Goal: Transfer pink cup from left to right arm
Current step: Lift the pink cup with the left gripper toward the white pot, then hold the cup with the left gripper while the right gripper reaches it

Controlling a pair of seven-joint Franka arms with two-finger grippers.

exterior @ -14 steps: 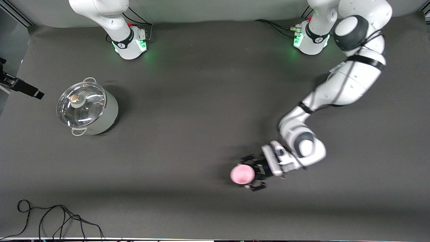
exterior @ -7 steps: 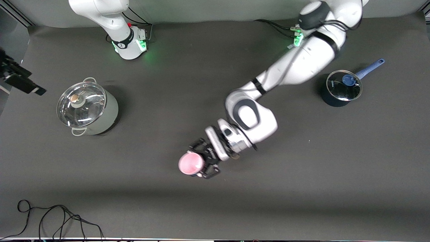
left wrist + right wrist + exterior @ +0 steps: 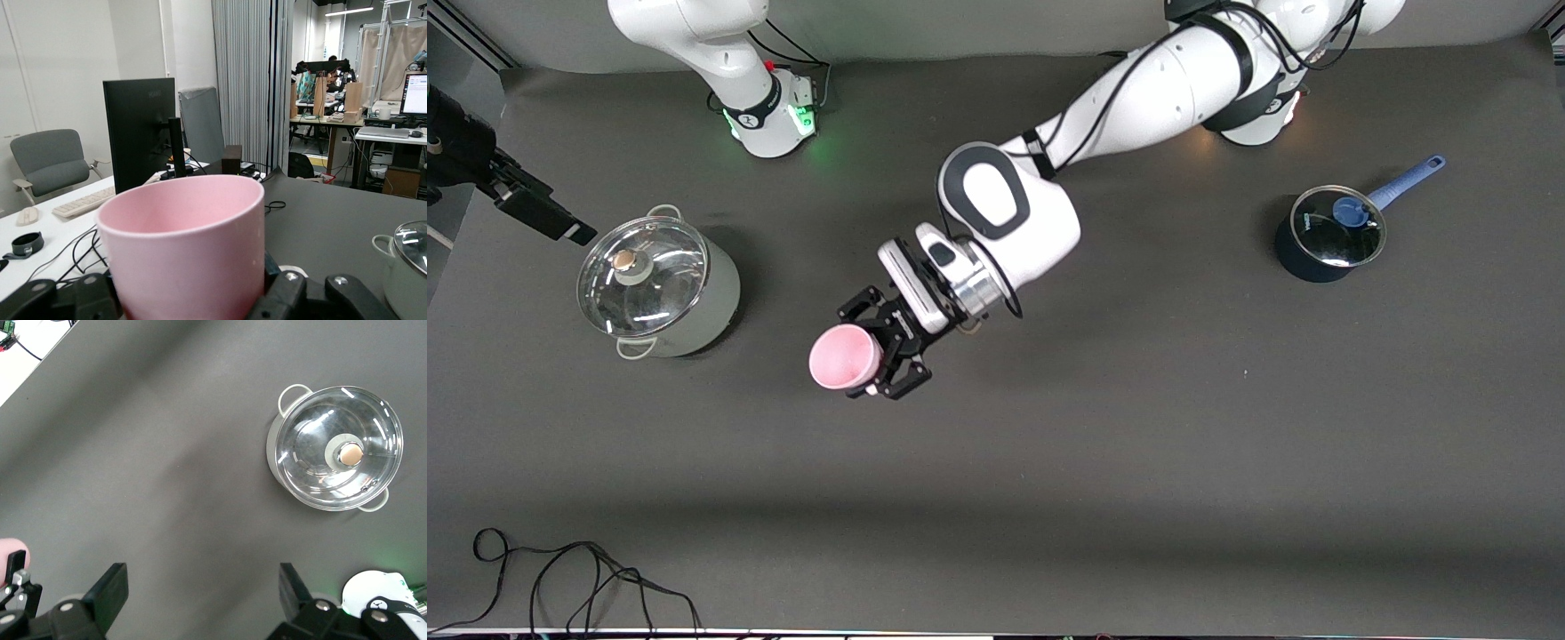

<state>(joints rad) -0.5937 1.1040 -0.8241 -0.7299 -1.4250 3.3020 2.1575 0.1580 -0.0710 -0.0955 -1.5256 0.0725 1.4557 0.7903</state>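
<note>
Left gripper (image 3: 869,356) pinches pink cup (image 3: 841,356) over the bench (image 3: 1049,462); right gripper (image 3: 200,593) spread wide, holding nothing, above the lidded pot (image 3: 337,457).

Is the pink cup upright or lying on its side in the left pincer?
Upright. In the left wrist view the pink cup stands with its open rim on top, clamped in the shut left pincer above the table.
</note>
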